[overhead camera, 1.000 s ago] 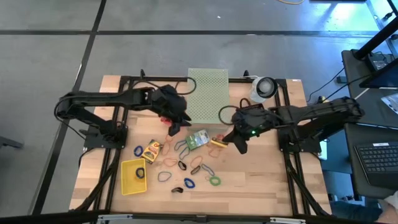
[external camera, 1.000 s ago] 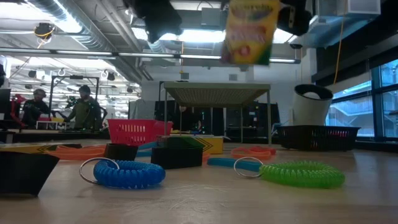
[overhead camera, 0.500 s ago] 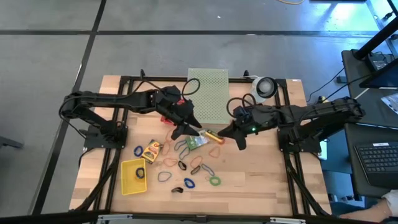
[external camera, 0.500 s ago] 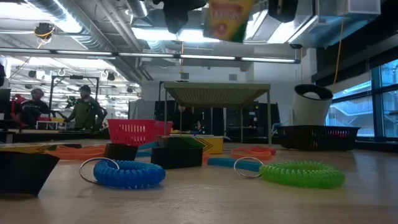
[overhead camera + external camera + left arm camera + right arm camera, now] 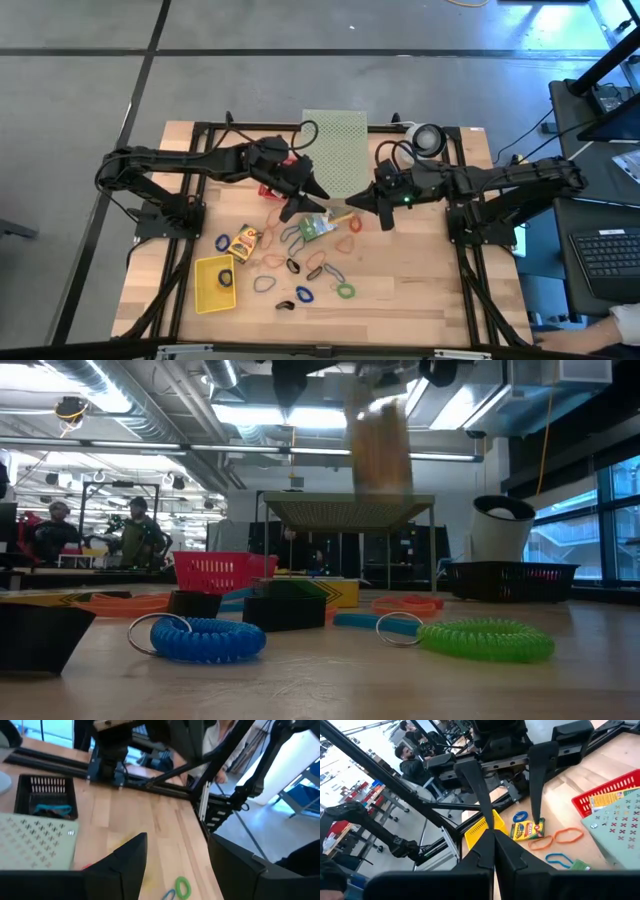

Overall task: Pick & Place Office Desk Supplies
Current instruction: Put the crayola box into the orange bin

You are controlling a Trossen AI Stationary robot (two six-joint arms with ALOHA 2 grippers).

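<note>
A yellow-and-green card box (image 5: 378, 435) shows as a blur in mid-air in the low view. From above the box (image 5: 318, 226) shows edge-on at my right gripper's fingertips. My left gripper (image 5: 303, 205) is open beside it, and a faint yellow smear lies between its fingers (image 5: 135, 855). My right gripper (image 5: 352, 207) is shut, close on the box's right (image 5: 493, 834). A second card box (image 5: 243, 240) lies flat on the table. Rubber-band loops (image 5: 300, 262) in blue, green and orange lie scattered, with a blue coil (image 5: 205, 638) and a green coil (image 5: 485, 640) nearest the near edge.
The pale green perforated box (image 5: 335, 150) stands at the far middle, with a red basket (image 5: 215, 572) to its left. A yellow bin (image 5: 213, 283) sits near left. A black basket (image 5: 510, 580) and a white roll (image 5: 425, 140) are far right. People stand in the room beyond.
In the low view the card box rose toward the picture's top, then dropped lower and blurred. My left gripper moved toward the table's right. My right gripper moved left and toward the far edge, closing in on the left gripper.
</note>
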